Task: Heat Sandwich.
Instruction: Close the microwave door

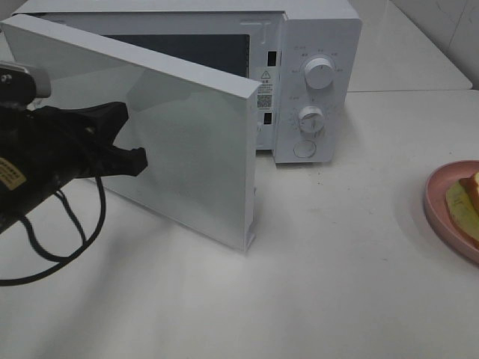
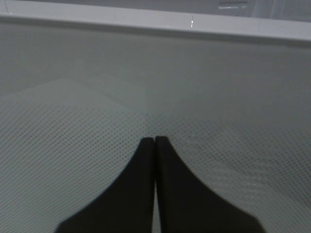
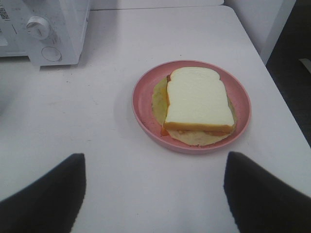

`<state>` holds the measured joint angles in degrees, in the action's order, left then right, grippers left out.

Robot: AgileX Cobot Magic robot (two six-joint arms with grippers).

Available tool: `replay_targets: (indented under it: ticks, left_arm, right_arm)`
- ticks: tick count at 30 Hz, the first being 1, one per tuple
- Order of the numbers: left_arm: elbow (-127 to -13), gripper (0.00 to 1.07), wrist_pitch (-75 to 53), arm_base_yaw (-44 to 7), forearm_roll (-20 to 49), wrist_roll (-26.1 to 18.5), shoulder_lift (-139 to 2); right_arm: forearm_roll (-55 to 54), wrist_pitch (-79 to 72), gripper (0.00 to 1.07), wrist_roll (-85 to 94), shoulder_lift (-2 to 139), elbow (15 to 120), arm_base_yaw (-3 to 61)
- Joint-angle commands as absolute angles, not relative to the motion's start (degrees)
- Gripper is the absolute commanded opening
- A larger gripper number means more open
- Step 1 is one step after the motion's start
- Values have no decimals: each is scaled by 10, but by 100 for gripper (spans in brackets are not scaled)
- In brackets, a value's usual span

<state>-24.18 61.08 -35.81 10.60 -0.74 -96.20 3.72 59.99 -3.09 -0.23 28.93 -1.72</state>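
Left tool point(image 2: 154, 141) against microwave door point(image 1: 187, 142)

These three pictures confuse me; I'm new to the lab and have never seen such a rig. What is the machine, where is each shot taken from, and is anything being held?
It is a robot with two arms, each ending in a gripper. The wide picture comes from a camera mounted high, looking down on a white table with a microwave whose door stands open. The other two come from cameras on the wrists. The left gripper is shut, empty, its tips right at the door's dotted window. The right gripper is open, holding nothing, above the table short of a pink plate carrying the sandwich.
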Motion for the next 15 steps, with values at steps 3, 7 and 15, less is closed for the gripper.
replay_targets:
  ticks: [3,7,15]
  left_arm:
    - [-294,0,595,-384,133,-13,-989]
    - [-335,0,565,-397,142,-41,-1007]
    - [-413,0,520,-406,154,-52,-1040]
  right_arm:
    - [38,594,75,-25,-17,289,-20]
    - [38,594,75,-25,-17,289,-20]
    - [38,594,75,-25,-17,289,-20]
